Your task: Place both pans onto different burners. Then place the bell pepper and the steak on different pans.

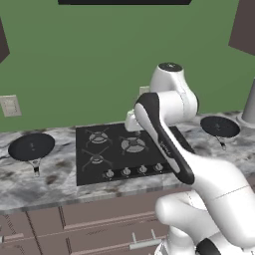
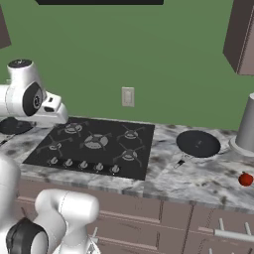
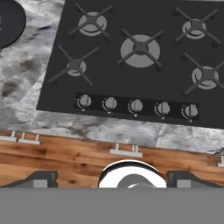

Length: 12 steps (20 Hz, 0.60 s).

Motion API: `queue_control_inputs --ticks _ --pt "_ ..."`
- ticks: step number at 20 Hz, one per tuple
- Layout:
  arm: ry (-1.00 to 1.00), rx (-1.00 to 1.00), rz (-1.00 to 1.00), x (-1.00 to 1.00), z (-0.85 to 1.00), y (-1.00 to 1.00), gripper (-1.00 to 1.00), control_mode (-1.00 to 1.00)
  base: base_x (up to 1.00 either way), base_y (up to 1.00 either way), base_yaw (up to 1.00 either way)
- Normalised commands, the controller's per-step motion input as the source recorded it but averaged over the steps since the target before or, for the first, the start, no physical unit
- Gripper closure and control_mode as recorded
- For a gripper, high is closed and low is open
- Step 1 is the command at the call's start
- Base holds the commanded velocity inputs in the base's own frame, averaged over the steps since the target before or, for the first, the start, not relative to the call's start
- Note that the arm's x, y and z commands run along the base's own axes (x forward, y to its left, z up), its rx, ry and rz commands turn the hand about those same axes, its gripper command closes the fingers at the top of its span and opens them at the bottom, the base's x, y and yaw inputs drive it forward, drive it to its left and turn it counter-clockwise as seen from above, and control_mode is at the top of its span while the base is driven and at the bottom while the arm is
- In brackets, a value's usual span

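left base view shows the first pan (image 1: 31, 146) flat on the marble counter (image 1: 30, 179), near its left end and well apart from the cooktop (image 1: 124, 149); its short handle points to the front edge, probably so that it is easy to take from the front. this pan is empty. the cooktop lies in the middle of the counter, and all the burners (image 3: 140, 47) are bare, so no pan is placed yet. the second pan (image 2: 198, 143) rests on the counter just beside the right edge of the cooktop, also empty, with its handle to the front. a small red thing, i think the bell pepper (image 2: 245, 179), lies near the front edge at the right end of the counter, not in any pan. the steak i cannot find. the gripper (image 3: 112, 177) hangs above the front edge of the counter, looking down on the knobs; its finger tips stand far apart and hold nothing. my judgement: the first step is not begun.
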Motion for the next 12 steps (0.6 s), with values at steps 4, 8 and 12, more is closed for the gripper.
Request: queue_control_inputs --ticks 4,8,12 --pt "-0.01 0.06 0.07 -0.02 -0.04 0.65 -1.00 -1.00 0.00 0.00 0.00" --pt "-0.06 0.02 0.05 0.00 -0.04 0.71 -1.00 -1.00 0.00 0.00 0.00" --pt "-0.08 0.00 0.02 0.00 -0.12 0.78 -1.00 -1.00 0.00 0.00 0.00"
